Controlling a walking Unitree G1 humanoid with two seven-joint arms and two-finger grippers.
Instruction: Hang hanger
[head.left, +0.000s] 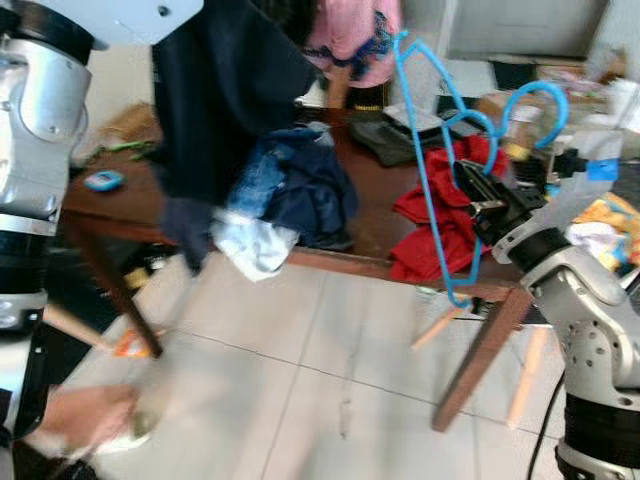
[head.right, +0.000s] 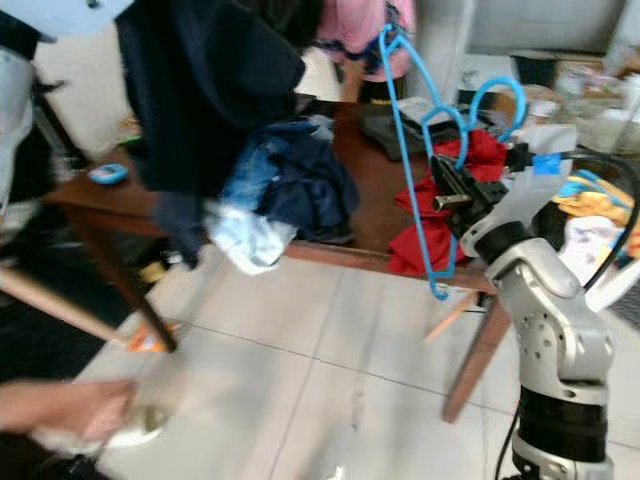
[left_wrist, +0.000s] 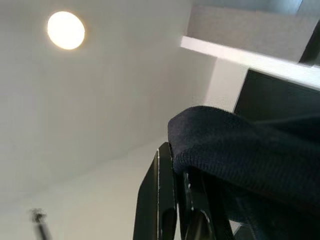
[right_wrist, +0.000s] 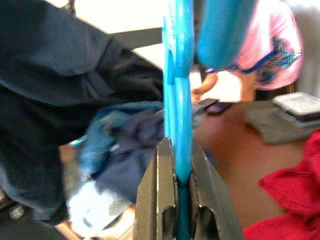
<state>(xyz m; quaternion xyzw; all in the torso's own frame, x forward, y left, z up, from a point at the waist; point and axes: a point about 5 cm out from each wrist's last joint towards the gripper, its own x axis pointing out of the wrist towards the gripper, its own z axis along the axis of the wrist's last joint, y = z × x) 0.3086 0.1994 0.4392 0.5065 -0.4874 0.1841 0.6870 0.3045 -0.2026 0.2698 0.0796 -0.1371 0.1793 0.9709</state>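
Note:
A bright blue plastic hanger (head.left: 423, 170) stands nearly upright over the right end of the brown table (head.left: 370, 235), its hook (head.left: 535, 100) curling toward my right. My right gripper (head.left: 478, 192) is shut on the hanger's thin bar, which runs straight up between the fingers (right_wrist: 160, 190) in the right wrist view. A dark navy garment (head.left: 225, 100) hangs from above on the left, down past the table's edge. In the left wrist view my left gripper (left_wrist: 175, 160) is raised toward the ceiling and shut on a fold of that dark fabric (left_wrist: 240, 155).
On the table lie a heap of blue denim clothes (head.left: 290, 190), a red cloth (head.left: 440, 215) and a dark tray (head.left: 390, 135). A person in pink (head.left: 350, 35) stands behind the table. A person's foot (head.left: 85, 415) is low on the left over the tiled floor (head.left: 300, 380).

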